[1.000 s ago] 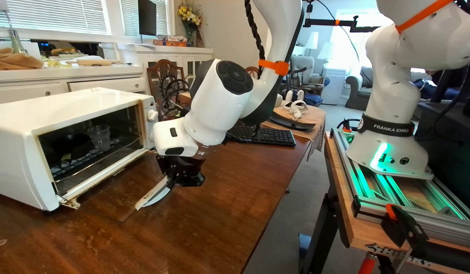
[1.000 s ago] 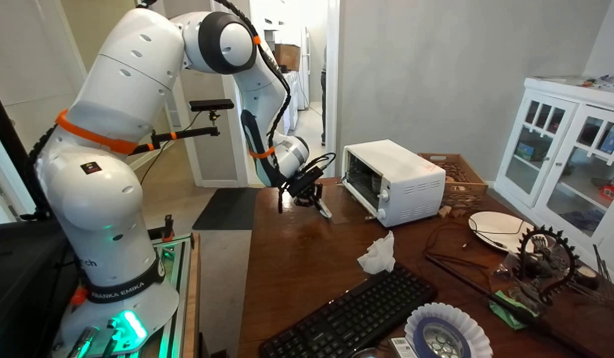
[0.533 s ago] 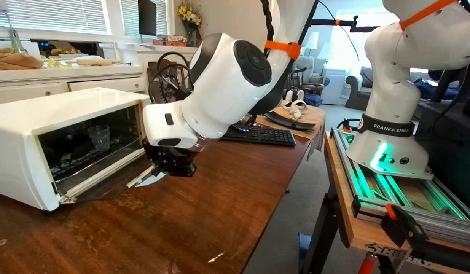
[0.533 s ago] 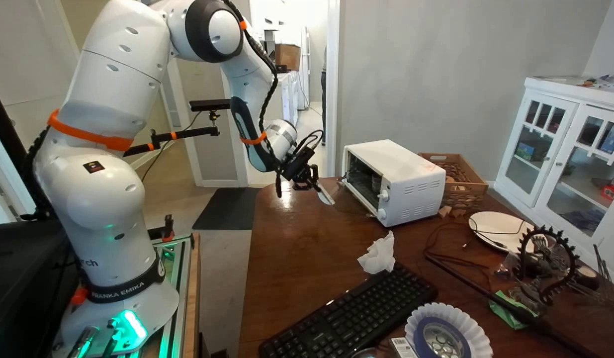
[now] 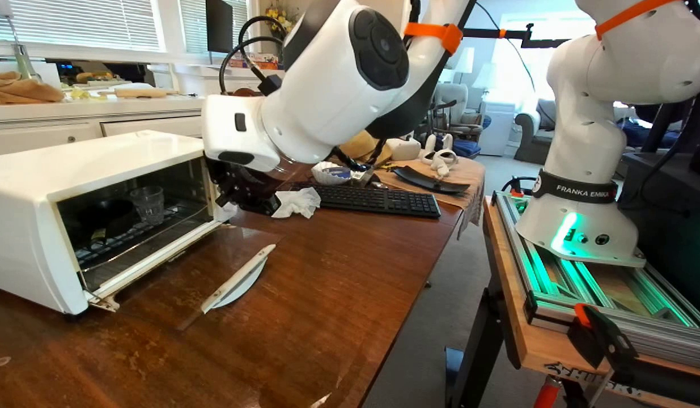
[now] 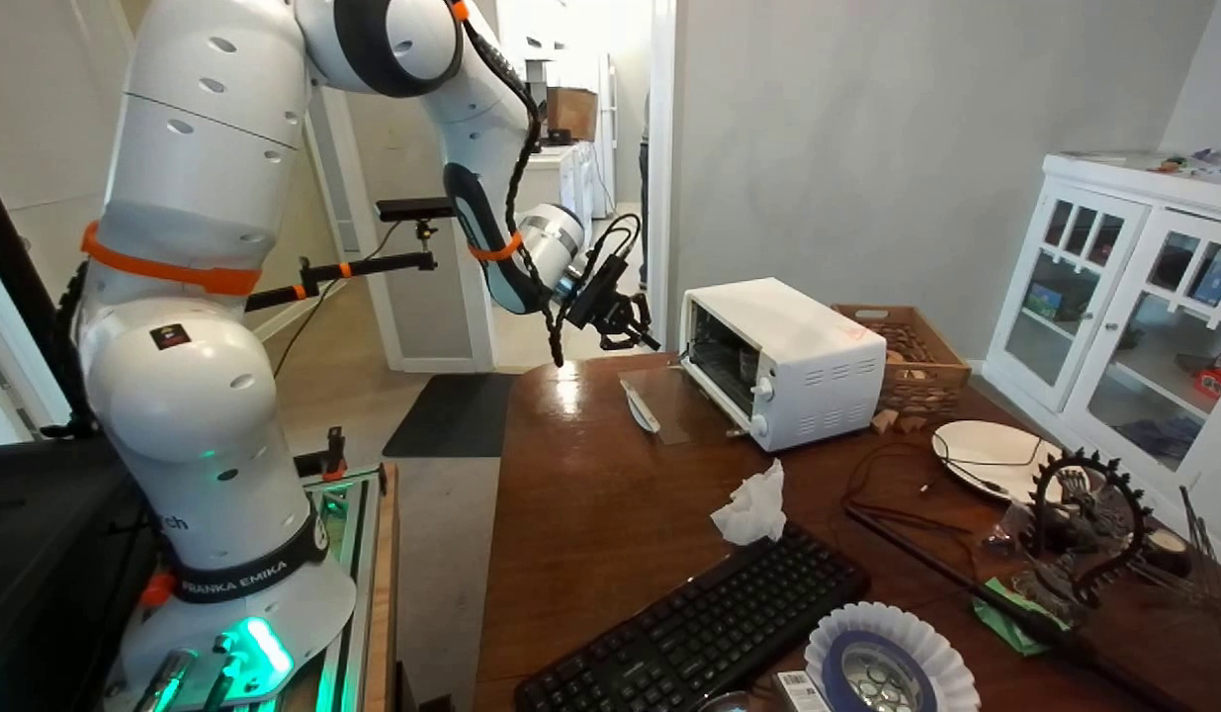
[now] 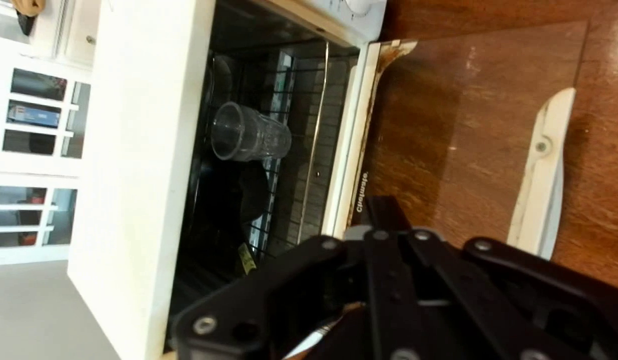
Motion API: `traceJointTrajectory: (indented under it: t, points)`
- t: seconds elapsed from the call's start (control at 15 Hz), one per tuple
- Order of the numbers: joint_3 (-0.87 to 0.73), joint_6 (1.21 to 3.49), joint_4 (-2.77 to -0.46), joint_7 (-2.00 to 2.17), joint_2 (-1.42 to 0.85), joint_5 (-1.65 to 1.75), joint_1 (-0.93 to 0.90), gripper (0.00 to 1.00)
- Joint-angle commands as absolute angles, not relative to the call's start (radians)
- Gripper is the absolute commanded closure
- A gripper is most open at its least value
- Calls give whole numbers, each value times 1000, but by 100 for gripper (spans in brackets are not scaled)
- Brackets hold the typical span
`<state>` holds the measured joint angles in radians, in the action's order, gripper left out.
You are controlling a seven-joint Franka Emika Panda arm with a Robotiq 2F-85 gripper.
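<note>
While the oven door (image 7: 469, 150) lies lowered, the fingers (image 7: 384, 212) hang above, pressed together; nothing is gripped.

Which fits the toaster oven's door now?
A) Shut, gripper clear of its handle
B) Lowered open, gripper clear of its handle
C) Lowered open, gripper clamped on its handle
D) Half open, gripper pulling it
B: the door is folded down in front of the toaster oven, and both exterior views show a gap between the gripper and the handle.

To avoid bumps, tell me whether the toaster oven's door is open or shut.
Open. The glass door is lowered over the table, and the clear tumbler shows inside the toaster oven.
</note>
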<state>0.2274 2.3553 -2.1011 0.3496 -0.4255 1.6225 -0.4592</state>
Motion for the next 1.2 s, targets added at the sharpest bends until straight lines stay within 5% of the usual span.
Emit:
traceJointTrajectory:
  t: [0.0,0.53,1.13]
  points:
    - [279,2397,-2129,327,-437,1546,-380,100]
    - [301,2666,-2176,195,-501,1419,-298,100]
    - [286,2697,-2164,108,-523,1392,-290,100]
